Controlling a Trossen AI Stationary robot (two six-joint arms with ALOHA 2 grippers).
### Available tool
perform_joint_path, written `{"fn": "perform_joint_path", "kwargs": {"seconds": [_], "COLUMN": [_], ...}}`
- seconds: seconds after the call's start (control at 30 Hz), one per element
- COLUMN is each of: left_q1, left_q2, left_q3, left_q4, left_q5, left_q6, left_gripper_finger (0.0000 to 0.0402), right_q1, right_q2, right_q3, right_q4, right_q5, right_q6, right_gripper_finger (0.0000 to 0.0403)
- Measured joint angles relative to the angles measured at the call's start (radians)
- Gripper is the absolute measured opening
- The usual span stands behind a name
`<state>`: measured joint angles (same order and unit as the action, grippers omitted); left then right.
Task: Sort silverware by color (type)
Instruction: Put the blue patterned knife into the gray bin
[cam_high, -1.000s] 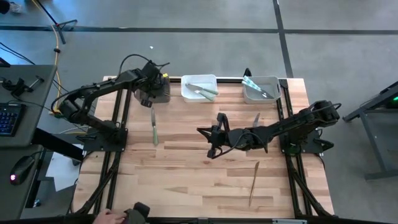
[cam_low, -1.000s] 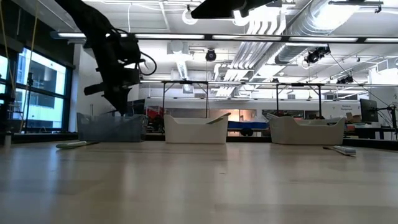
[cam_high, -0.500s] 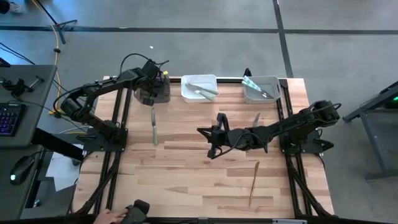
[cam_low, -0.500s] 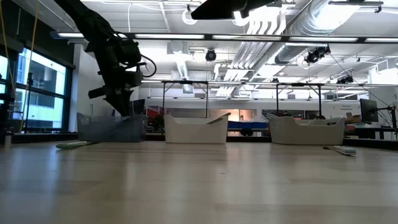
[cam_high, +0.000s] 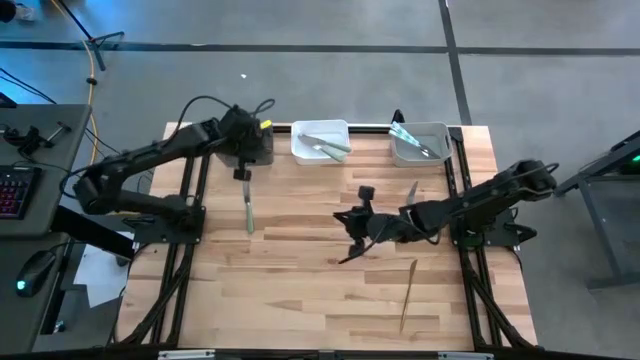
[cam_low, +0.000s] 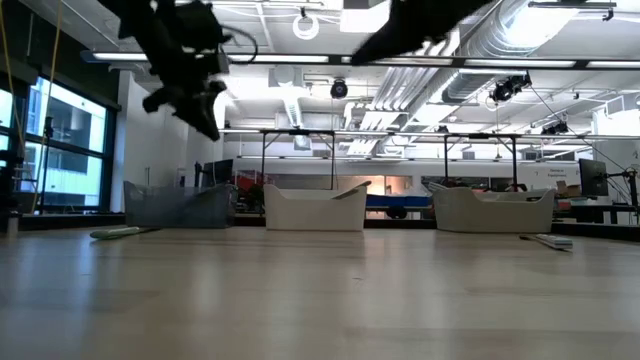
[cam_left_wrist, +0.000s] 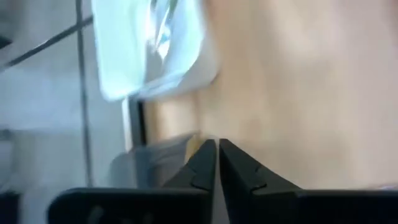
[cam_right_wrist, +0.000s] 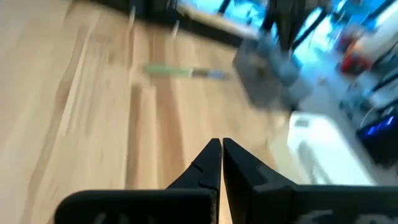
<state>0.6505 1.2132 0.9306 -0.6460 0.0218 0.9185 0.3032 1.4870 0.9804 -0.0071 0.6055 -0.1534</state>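
A green-handled knife (cam_high: 248, 207) lies flat on the wood table (cam_high: 300, 300), left of centre, and also shows in the right wrist view as the green knife (cam_right_wrist: 180, 72). A bronze piece (cam_high: 408, 292) lies near the front right. A pale piece (cam_high: 411, 192) lies beside the right arm. Silverware also rests in the white bin (cam_high: 320, 141) and the grey bin (cam_high: 420, 144). My left gripper (cam_high: 242, 175) hangs shut and empty just in front of the dark bin (cam_high: 252, 148), high above the table (cam_low: 212, 125). My right gripper (cam_high: 344, 259) hovers shut and empty over the table's middle.
The three bins stand in a row along the far edge. Black frame rails (cam_high: 190, 200) run along both sides of the table. Bare wood lies between the green knife and the bronze piece.
My left gripper has risen out of the dark bin and come a little toward the near edge, rolling as it went. My right gripper has drawn slightly toward the table's right edge and its wrist has turned, but the fingers still point toward the left.
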Motion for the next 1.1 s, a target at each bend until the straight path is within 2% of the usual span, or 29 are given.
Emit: {"fn": "perform_joint_path", "kwargs": {"seconds": [0.1, 0.2, 0.4, 0.6, 0.8, 1.0, 1.1], "left_q1": [-0.112, -0.244, -0.466, -0.617, -0.692, -0.714, -0.722], "left_q2": [-0.041, -0.071, -0.070, -0.029, 0.045, 0.151, 0.206], "left_q3": [-0.002, -0.048, -0.200, -0.356, -0.456, -0.474, -0.474], "left_q4": [-0.004, 0.091, 0.432, 0.822, 1.083, 1.172, 1.210], "left_q5": [0.025, 0.025, 0.014, 0.013, -0.011, -0.020, -0.030], "left_q6": [-0.137, -0.228, -0.399, -0.557, -0.642, -0.683, -0.682], "left_gripper_finger": [0.0002, 0.0001, 0.0000, 0.0000, 0.0000, 0.0000, 0.0000], "right_q1": [0.027, 0.058, 0.111, 0.153, 0.193, 0.189, 0.163], "right_q2": [-0.040, -0.063, -0.077, -0.078, -0.078, -0.079, -0.079], "right_q3": [0.000, 0.000, 0.000, 0.000, 0.000, -0.018, -0.039], "right_q4": [-0.187, -0.353, -0.614, -0.798, -0.974, -1.032, -1.028], "right_q5": [-0.001, -0.001, -0.050, -0.138, -0.227, -0.319, -0.331], "right_q6": [0.136, 0.269, 0.487, 0.669, 0.736, 0.641, 0.579], "right_gripper_finger": [0.0000, 0.0000, 0.0000, 0.0000, 0.0022, 0.0093, 0.0127]}}
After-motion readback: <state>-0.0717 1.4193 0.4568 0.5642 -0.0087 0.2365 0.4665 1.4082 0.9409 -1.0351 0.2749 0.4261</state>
